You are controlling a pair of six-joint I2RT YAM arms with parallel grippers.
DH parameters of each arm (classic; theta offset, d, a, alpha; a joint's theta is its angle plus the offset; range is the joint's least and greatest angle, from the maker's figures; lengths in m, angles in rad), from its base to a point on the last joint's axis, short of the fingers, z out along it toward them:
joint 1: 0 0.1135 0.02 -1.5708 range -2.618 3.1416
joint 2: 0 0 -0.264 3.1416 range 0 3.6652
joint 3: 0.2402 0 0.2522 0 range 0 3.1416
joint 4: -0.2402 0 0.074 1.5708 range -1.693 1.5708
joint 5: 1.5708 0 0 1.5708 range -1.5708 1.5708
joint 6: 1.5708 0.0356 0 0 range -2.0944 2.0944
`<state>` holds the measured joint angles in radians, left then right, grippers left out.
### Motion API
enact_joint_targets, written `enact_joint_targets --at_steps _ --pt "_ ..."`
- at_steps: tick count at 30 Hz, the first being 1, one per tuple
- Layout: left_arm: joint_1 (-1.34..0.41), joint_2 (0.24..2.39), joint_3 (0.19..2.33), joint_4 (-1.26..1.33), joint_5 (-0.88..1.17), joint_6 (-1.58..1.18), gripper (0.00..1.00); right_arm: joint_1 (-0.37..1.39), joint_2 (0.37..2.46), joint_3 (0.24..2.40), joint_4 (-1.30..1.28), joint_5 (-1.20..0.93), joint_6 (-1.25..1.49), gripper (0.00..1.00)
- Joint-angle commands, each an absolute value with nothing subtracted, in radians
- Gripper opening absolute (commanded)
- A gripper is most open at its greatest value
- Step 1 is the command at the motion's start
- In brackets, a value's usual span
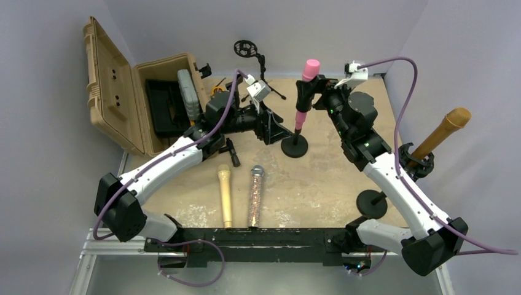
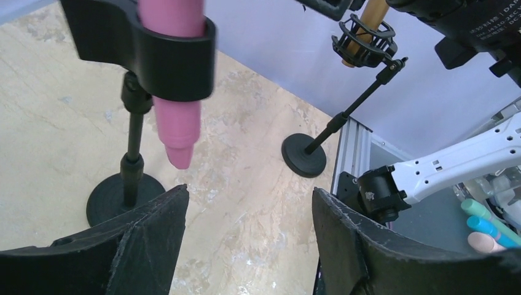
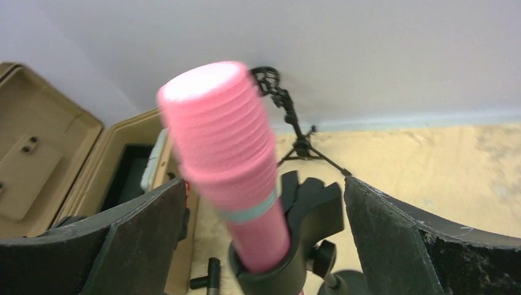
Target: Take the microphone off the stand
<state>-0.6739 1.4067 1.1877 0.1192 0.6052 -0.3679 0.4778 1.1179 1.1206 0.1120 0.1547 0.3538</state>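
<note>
Pink plastic fills the gap of the right end effector (image 3: 264, 184). Its two dark fingers (image 3: 141, 233) stand wide apart on either side of the ribbed head of the pink microphone (image 3: 221, 135), one just beside the body and the other well clear, so no grip shows. Just below that gap the microphone sits slightly tilted in the black clip (image 3: 310, 212) of its stand. Beyond the fingers, toward the back wall, a small tripod stand (image 3: 300, 144) with a ring mount stands on the counter (image 3: 430, 160). Off to the left is an open tan case (image 3: 55, 160).

The left end effector (image 2: 249, 192) is also wide, with nothing between its own fingers (image 2: 153, 239). Ahead of it and a little to its left, the tapered lower end of the pink microphone pokes down through the clip. The pole and round base (image 2: 123, 196) of the stand are just past the left finger. Farther ahead to the right, a second stand (image 2: 304, 160) carries a brownish-gold microphone (image 2: 372, 9) in a shock mount.

From above, the two end effectors flank the pink microphone's stand, the left one well above the base, near the microphone's lower end, and the right one up at the head. Nearer the arm bases than either, a cream microphone (image 1: 225, 193) and a glittery microphone (image 1: 255, 193) lie side by side on the counter.
</note>
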Motion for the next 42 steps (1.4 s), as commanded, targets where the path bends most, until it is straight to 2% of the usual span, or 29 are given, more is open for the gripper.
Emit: enact_joint_targets --at_steps 1,5,11,16,26,32,33,36,39,42 --pt "-0.691 1.411 1.222 0.19 0.555 -0.39 0.71 0.478 1.104 1.17 -0.029 0.355 0.466 0.99" --pt "-0.701 1.375 1.2 0.181 0.54 -0.384 0.71 0.482 1.073 1.17 -0.025 0.351 0.491 0.99" --pt "-0.701 1.276 1.191 0.063 0.482 -0.32 0.71 0.532 1.137 1.277 -0.111 0.434 0.54 0.99" --pt "-0.702 1.217 1.189 0.005 0.42 -0.278 0.71 0.631 1.232 1.38 -0.219 0.608 0.6 0.99" --pt "-0.742 1.156 1.192 -0.118 0.277 -0.193 0.71 0.712 1.426 1.538 -0.5 1.02 0.744 0.79" --pt "-0.761 1.156 1.196 -0.136 0.253 -0.177 0.72 0.713 1.485 1.599 -0.562 1.119 0.757 0.63" --pt "-0.761 1.156 1.196 -0.136 0.251 -0.178 0.72 0.713 1.495 1.604 -0.554 1.12 0.736 0.57" --pt "-0.764 1.156 1.2 -0.144 0.239 -0.18 0.72 0.713 1.527 1.628 -0.553 1.12 0.726 0.33" --pt "-0.765 1.153 1.204 -0.156 0.217 -0.178 0.72 0.713 1.531 1.635 -0.518 1.122 0.682 0.15" --pt "-0.766 1.149 1.203 -0.159 0.206 -0.178 0.72 0.713 1.483 1.59 -0.356 1.042 0.512 0.0"
